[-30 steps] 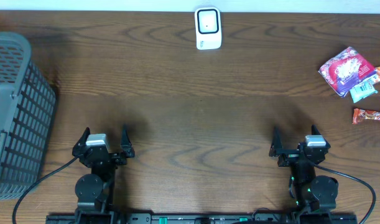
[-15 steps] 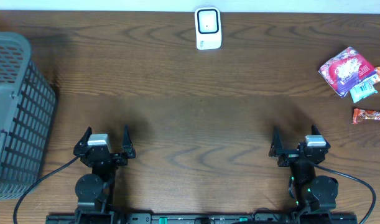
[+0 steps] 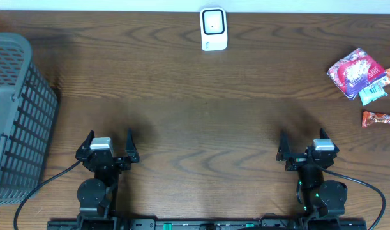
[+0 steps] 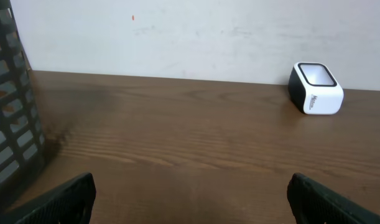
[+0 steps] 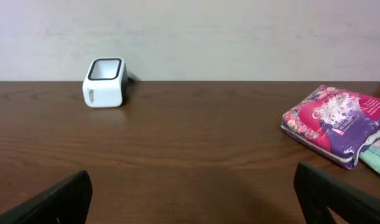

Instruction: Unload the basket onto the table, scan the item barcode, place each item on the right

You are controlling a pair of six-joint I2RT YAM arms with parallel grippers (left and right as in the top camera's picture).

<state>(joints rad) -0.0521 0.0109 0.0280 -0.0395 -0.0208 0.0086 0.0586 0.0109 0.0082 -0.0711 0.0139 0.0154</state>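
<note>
We are seeing right gripper (image 3: 302, 137) spread, empty; snack pack (image 3: 353, 71) is lying ahead-right of it, well apart; left gripper (image 3: 108, 135) farther, also spread.

Dark wooden table (image 3: 195, 96), white scanner (image 3: 213, 29) at far edge; grey basket (image 3: 16, 115) left, snack packets (image 3: 354, 70) right

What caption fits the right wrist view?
Open right gripper faces white scanner and purple snack packet on wooden table.

White scanner (image 3: 213, 29) at far edge, grey basket (image 3: 29, 121) left, snack packets (image 3: 354, 69) right, perhaps four
</note>
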